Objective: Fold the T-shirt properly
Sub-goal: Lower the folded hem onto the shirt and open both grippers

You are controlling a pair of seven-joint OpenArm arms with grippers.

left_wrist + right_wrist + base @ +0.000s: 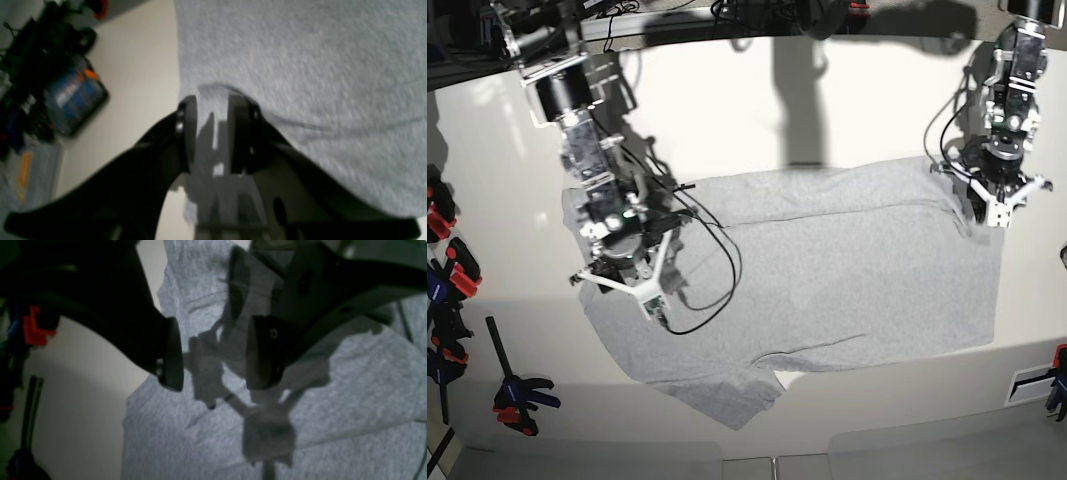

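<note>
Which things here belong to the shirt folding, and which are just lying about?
Job:
- T-shirt, partly folded
- left gripper
- right gripper

Lying about:
- clamps at the table edge
- blue box beside the table

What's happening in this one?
A two-armed robot is working on a grey T-shirt lying on a white table. The left gripper and the right gripper are both above opposite edges of the shirt, jaws open. Nothing is gripped, and the shirt's far side is already folded over.
</note>
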